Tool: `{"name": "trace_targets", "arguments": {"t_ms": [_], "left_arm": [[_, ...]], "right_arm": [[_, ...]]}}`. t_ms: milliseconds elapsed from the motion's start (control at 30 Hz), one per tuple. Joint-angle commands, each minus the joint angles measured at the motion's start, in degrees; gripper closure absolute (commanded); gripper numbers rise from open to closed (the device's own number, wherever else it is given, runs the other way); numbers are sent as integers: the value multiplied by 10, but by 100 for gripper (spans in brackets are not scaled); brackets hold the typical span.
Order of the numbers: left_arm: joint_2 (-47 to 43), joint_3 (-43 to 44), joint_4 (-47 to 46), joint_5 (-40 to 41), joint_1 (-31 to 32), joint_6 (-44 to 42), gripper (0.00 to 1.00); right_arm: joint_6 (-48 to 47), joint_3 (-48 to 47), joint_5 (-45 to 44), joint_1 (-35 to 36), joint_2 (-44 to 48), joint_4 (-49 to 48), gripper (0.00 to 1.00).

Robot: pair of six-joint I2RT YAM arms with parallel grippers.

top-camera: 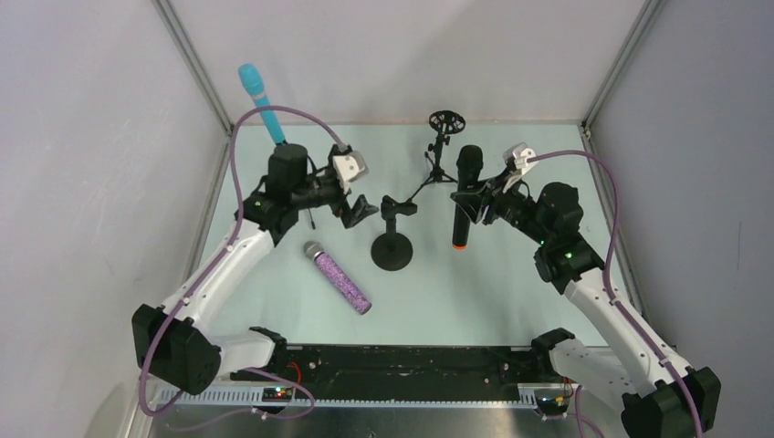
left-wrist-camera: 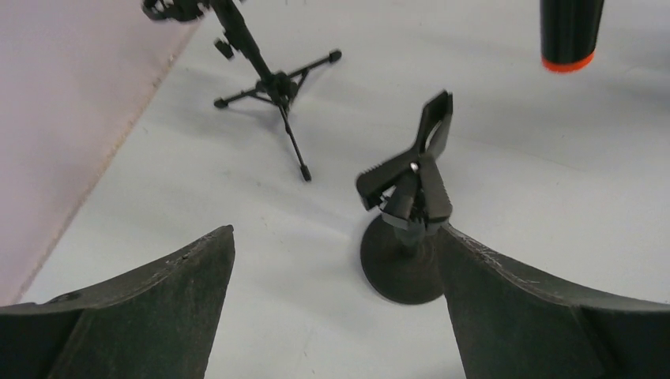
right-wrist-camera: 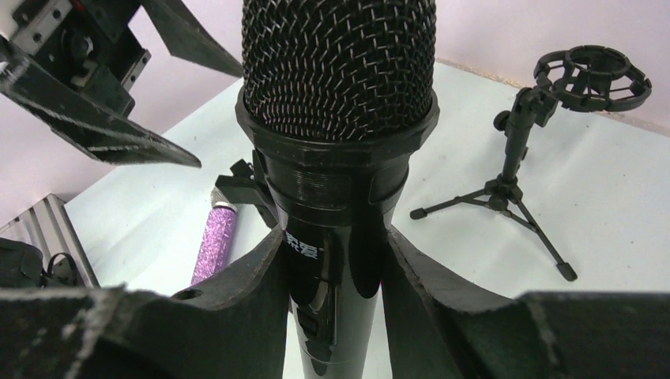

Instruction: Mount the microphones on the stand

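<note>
R arm [top-camera: 559, 212] reaches inward, jaws clamping black mic [top-camera: 460, 228] upright; L arm [top-camera: 239, 254] w/ jaws wide near clip stand [top-camera: 392, 252].

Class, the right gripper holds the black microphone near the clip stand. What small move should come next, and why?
Probably the left gripper should ease forward and straddle the clip, ready to squeeze it open. Its jaws stand wide with the clip just ahead, untouched, while the right gripper holds the black microphone upright beside it, orange end down.
</note>
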State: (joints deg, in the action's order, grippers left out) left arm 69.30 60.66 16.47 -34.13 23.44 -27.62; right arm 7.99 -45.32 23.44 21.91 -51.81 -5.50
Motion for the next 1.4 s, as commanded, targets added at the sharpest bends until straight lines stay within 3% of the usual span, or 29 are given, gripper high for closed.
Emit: {"name": "trace_targets", "arguments": {"t_ms": [0,67,333,467,600,967,1367], "left_arm": [[14,69,8,-152,-41,-13,0],[23,92,8,-218,-54,-9,0],[90,172,7,-349,-62,7,0],[119,177,7,-351,-60,30,0],[123,157,7,-382,-58,0,0],[136,121,7,-336,-43,-34,0],[149,81,5,-286,-22,-73,0]], "right_arm": [[25,-6,15,-3,-7,-75,100],[32,-6,19,-4,-12,-87,100],[55,-6,30,-4,-45,-143,100],[61,-6,20,-4,-57,-169,100],[65,-6,-3,-4,-70,-180,100],[73,-6,4,3,-98,-225,100],[-65,-6,-1,54,-126,-278,100]]}}
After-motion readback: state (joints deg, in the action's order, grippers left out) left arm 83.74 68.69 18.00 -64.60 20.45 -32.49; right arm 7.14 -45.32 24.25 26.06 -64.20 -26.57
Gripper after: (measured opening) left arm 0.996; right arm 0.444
